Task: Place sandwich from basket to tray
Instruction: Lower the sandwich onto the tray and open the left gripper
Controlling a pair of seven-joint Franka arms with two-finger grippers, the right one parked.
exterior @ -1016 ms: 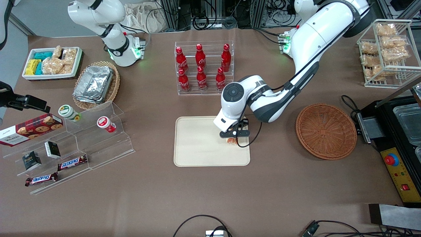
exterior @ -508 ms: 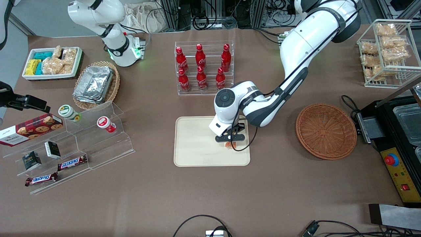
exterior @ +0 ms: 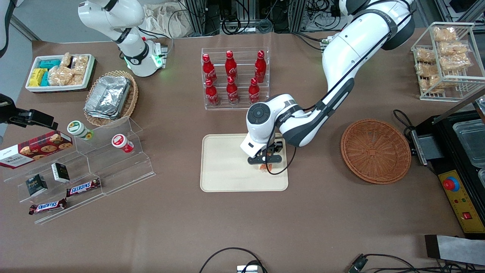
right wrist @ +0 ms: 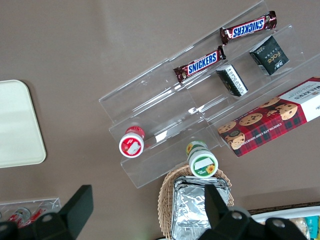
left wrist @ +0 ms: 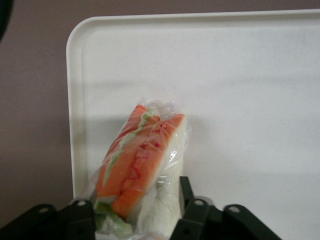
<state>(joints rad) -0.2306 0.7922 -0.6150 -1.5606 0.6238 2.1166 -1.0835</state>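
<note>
The clear-wrapped sandwich [left wrist: 140, 160], white bread with an orange-red and green filling edge, sits between the black fingers of my left gripper [left wrist: 136, 205], which is shut on it. In the front view the gripper [exterior: 265, 160] hangs low over the cream tray [exterior: 227, 167], at the tray's end toward the working arm, and only a bit of the sandwich [exterior: 262, 167] peeks out under it. The wrist view shows the sandwich down close to the tray floor [left wrist: 225, 75], near a rounded corner. The reddish-brown basket [exterior: 375, 151] lies empty toward the working arm's end of the table.
A clear rack of red bottles [exterior: 235, 77] stands just farther from the camera than the tray. A stepped acrylic shelf with snacks [exterior: 94, 163], a tan basket of foil containers [exterior: 110, 98] and a white snack bin [exterior: 60, 72] lie toward the parked arm's end. A wire rack [exterior: 447, 57] stands near the basket.
The left gripper carried the sandwich a little lower over the tray in the first half second. Since then it has barely moved.
</note>
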